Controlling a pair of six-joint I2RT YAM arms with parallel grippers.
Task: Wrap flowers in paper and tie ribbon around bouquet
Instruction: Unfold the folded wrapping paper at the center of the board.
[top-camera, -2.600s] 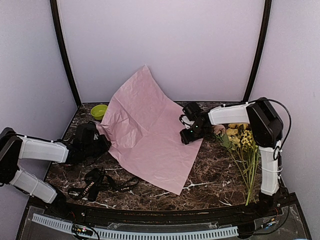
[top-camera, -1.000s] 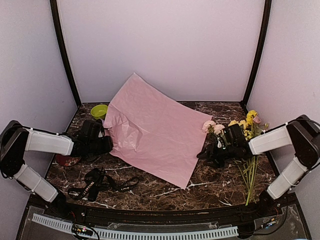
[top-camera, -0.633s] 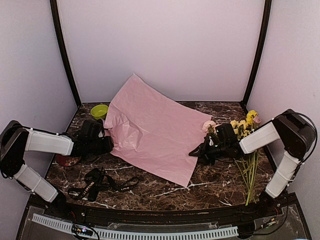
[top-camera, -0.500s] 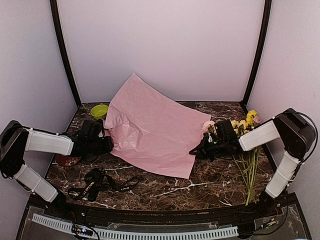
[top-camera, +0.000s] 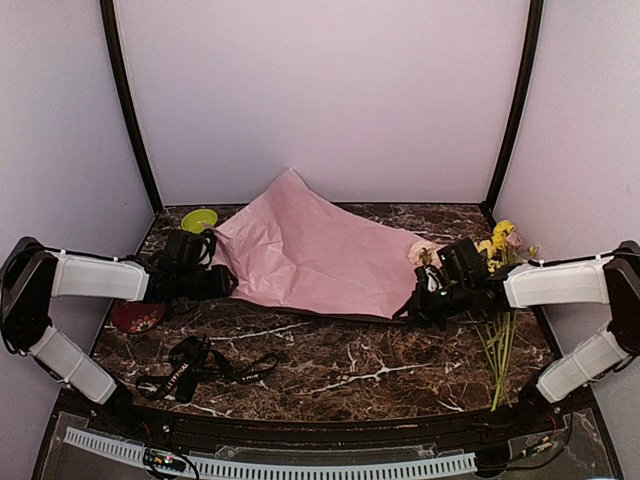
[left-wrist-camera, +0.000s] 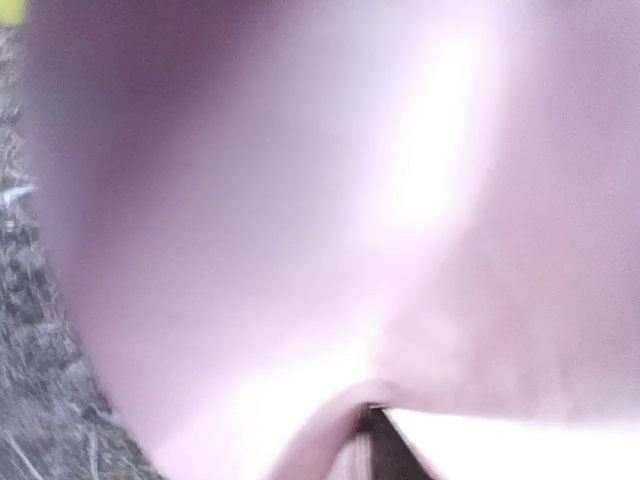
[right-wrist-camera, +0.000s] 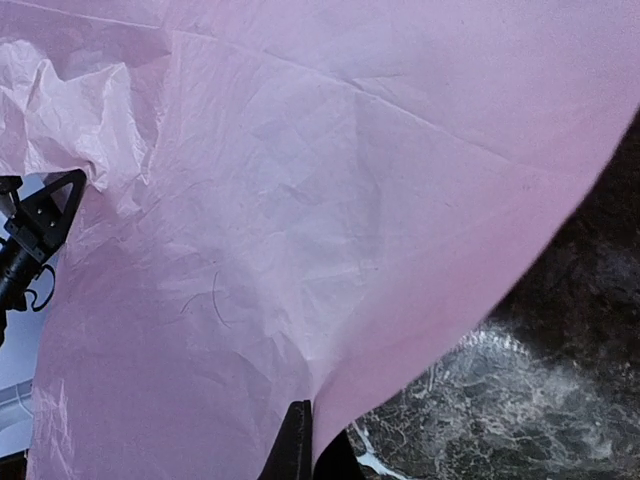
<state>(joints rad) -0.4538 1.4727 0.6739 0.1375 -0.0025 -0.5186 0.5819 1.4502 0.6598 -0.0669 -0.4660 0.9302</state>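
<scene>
Right tool is clamped shut on the near-right corner of the paper. Its wrist view shows the edge pinched between the fingertips, with the sheet fanning out ahead. Flowers lie just behind and outboard of this tool on the bench, none on the sheet yet. Left tool sits at the paper's opposite edge. Its wrist view is a pink blur, so I can't tell whether it's open or gripping. Ribbon lies apart from the left tool, toward the bases. My read: we're on sheet placement. Next move calls for laying the paper flat, releasing it, then moving the flowers onto it.
</scene>
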